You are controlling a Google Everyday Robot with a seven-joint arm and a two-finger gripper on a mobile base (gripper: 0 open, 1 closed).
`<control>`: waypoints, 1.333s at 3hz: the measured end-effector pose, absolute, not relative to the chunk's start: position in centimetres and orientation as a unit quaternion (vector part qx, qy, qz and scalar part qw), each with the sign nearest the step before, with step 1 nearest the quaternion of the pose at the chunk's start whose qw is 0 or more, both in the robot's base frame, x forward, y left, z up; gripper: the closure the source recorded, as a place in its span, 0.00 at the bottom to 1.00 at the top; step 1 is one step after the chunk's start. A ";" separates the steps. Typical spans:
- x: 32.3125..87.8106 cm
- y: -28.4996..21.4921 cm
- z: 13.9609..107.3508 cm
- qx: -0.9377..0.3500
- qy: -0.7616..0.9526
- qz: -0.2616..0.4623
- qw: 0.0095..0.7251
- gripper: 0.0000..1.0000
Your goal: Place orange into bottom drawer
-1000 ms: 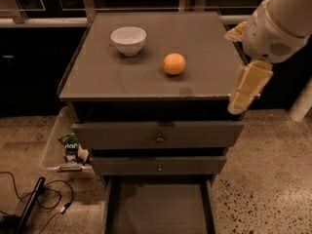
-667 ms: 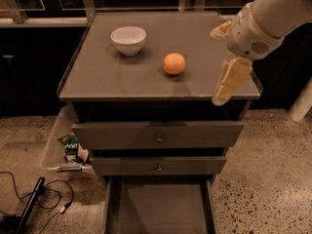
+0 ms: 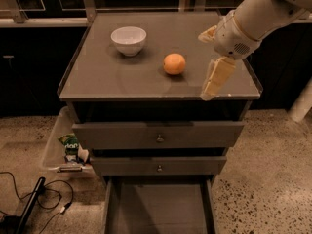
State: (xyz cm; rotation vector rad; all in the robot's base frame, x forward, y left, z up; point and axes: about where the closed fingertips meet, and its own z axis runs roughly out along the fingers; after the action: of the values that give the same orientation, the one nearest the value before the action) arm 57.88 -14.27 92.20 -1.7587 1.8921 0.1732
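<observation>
The orange [image 3: 174, 64] is sitting round and bright on the tabletop [image 3: 122, 79], right of center. The bottom drawer [image 3: 158, 208] is standing pulled open, showing its flat grey floor. My gripper [image 3: 213, 73] is hovering near the orange's right side, apart from it.

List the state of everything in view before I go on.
orange: loose on the cabinet top, not gripped.
bottom drawer: pulled open.
middle drawer: shut.
top drawer: shut.
white bowl: upright on the cabinet top.
hand: over the top's right side, right of the orange, apart from it.
</observation>
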 end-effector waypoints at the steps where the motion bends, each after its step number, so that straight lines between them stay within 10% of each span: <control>1: 59.9 -13.6 90.5 -0.645 0.706 0.089 0.279 0.00; 4: 66.2 -11.5 87.8 -0.607 0.690 0.222 0.326 0.00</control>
State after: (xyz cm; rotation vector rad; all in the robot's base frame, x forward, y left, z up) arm 66.23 -11.48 87.83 -1.5910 1.8094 0.5807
